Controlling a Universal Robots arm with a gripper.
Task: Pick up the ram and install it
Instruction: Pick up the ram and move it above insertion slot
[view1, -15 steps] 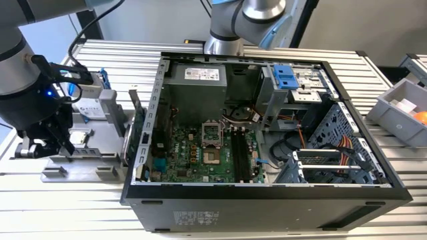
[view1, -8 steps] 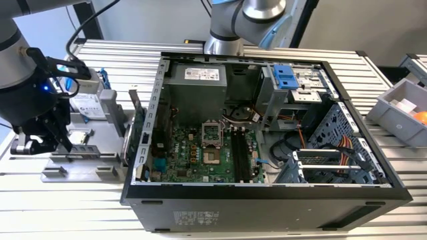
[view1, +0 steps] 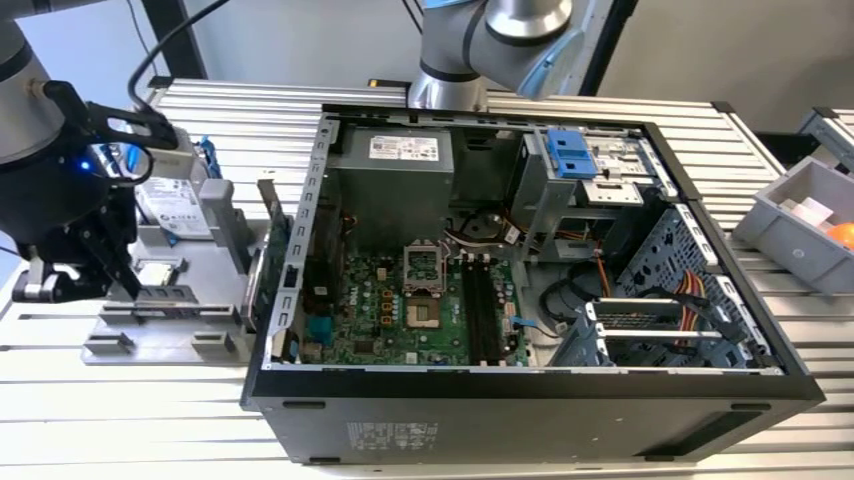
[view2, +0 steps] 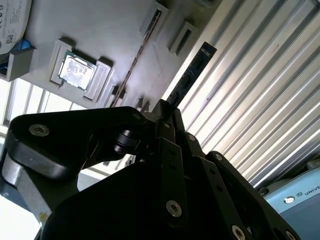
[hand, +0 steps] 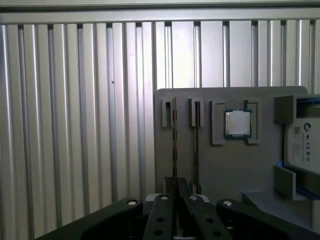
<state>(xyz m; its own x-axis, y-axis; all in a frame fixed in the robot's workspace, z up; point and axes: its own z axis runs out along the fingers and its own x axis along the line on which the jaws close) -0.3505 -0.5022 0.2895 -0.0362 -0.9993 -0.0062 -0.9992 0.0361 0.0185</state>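
Note:
In the second wrist view my gripper is shut on the ram, a thin dark stick that juts out from between the fingertips over the ribbed table. In the first wrist view the ram shows edge-on and runs down into the gripper, in front of the grey fixture plate. A second thin stick stands in the slot beside it. In the exterior view the gripper hangs over that fixture plate on the exterior view's left, beside the open computer case.
A processor chip and a labelled drive sit on the fixture. Long black slots lie on the case's motherboard. A green card with a bracket stands against the case's side. A grey bin stands at the exterior view's right.

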